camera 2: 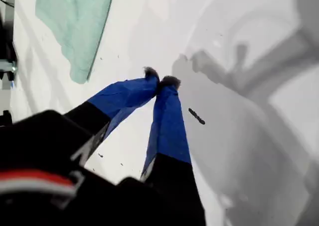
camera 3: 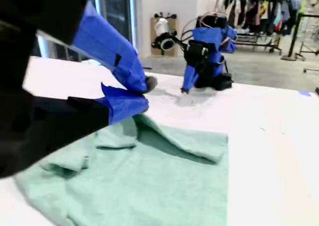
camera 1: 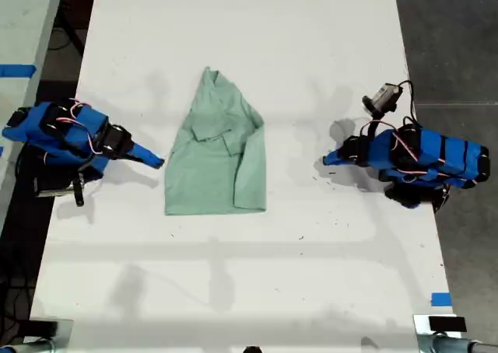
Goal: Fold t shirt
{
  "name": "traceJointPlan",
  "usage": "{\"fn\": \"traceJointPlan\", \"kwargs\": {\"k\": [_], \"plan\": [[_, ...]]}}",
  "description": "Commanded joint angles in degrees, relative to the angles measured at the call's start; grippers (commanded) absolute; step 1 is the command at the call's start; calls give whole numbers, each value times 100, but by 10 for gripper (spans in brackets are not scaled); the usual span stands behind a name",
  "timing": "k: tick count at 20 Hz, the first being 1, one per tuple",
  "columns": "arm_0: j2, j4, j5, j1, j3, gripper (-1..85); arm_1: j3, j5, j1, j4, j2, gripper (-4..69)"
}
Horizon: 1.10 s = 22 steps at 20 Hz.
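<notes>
Meanwhile, the t shirt [camera 1: 219, 147] lies partly folded between both arms.

Both my arms are bright blue plastic shells broken up by black motor blocks. Thin red and white wires [camera 1: 87, 132] loop loosely over the arm on the exterior view's left, and the same sort run across the one on its right. My first gripper [camera 2: 159, 80] has two long fingers [camera 2: 168, 129] wrapped in blue tape, with dark fuzzy tips and black bases. My second gripper [camera 3: 144, 94] is taped blue too, on a black body. A small grey camera [camera 1: 381, 98] with a black cable rides on the first arm.
</notes>
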Motion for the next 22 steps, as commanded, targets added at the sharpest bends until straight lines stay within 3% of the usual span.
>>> {"fn": "traceJointPlan", "kwargs": {"k": [1, 3, 6, 12, 14, 16, 17, 20, 22], "plan": [[-3937, 1116, -167, -650, -2408, 112, 308, -141, 18, -123, 79, 22], [-5704, 1582, -457, -817, -3023, 154, 308, -141, 9, -123, 79, 22], [-7567, 1380, -1274, -316, -3472, 194, 308, -149, 0, -123, 79, 22], [-7761, 861, -2197, -97, -2909, 168, 308, -158, -26, -132, 79, 22], [-7857, 492, -2338, -18, -2751, 140, 308, -158, -26, -132, 79, 22], [-7910, -97, -2162, -123, -2470, -1, 308, -158, -26, -132, 79, 22], [-7910, -246, -2136, -185, -2391, -1, 308, -149, -26, -132, 79, 22], [-7251, -70, -2127, -281, -2707, -1, 308, -149, -26, -132, 79, 22], [-7277, 659, -2048, -369, -3560, -1, 308, -149, -26, -132, 79, 22]]}}
